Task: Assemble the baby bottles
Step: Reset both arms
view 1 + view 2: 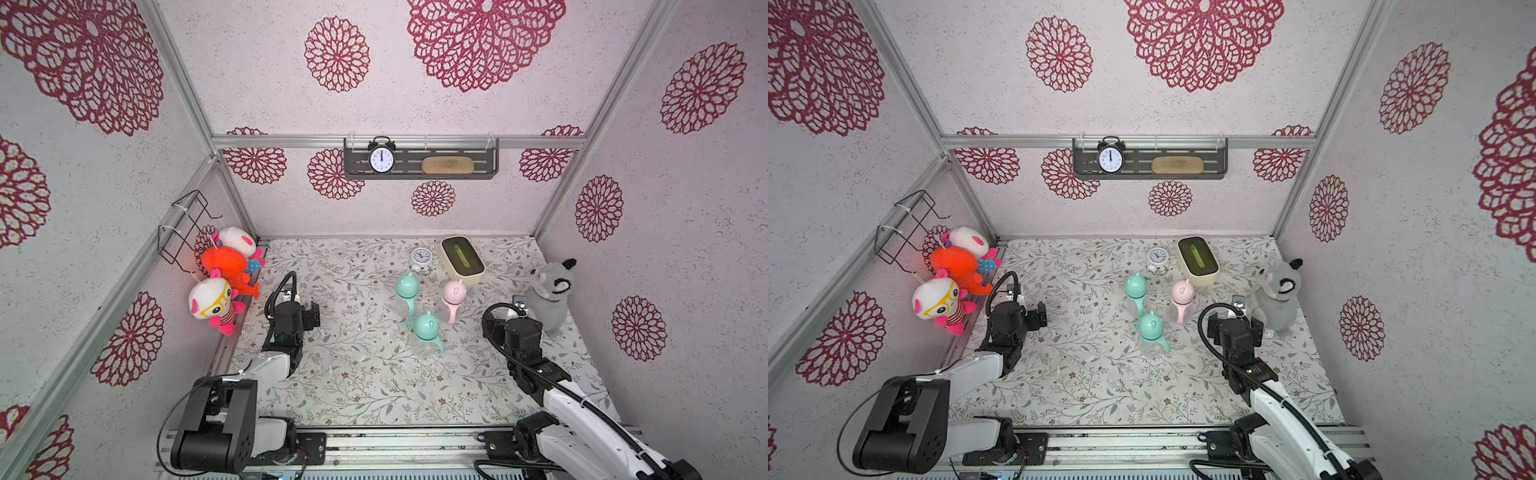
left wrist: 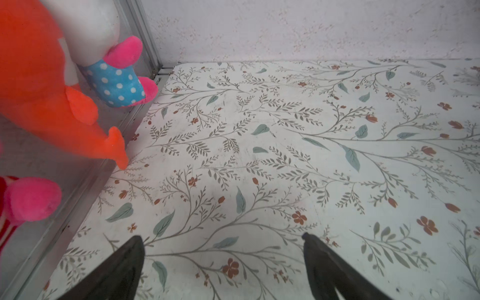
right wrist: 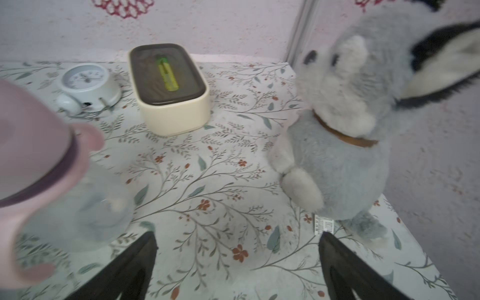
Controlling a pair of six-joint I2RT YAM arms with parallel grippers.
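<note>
Three baby bottles, all upright on the floral tabletop point(image 1: 353, 374), grouped in a loose triangle right of centre and nearer my right arm than my left.

1. Far mint bottle point(image 1: 406, 291): clear rounded body, mint dome cap with two small ears, mint handle curving down the side. It stands just in front of the small white alarm clock point(image 1: 420, 258).
2. Pink bottle point(image 1: 453, 297): clear body, pink eared cap, pink handles. The right wrist view shows a dark purple band under the cap. It stands near the cream box with a dark lid point(image 1: 462, 266).
3. Near mint bottle point(image 1: 427, 332): same make as item 1, closest to the front edge. It is close to the other two; whether they touch I cannot tell.

My right fingers point(image 3: 130, 267): spread wide, holding nothing, low over bare tabletop between the pink bottle and the grey plush animal point(image 1: 548, 291).

My left fingers point(image 2: 117, 270): spread wide, holding nothing, over bare tabletop by the left wall, well apart from the bottles and beside the hanging plush toys point(image 1: 224, 266).
</note>
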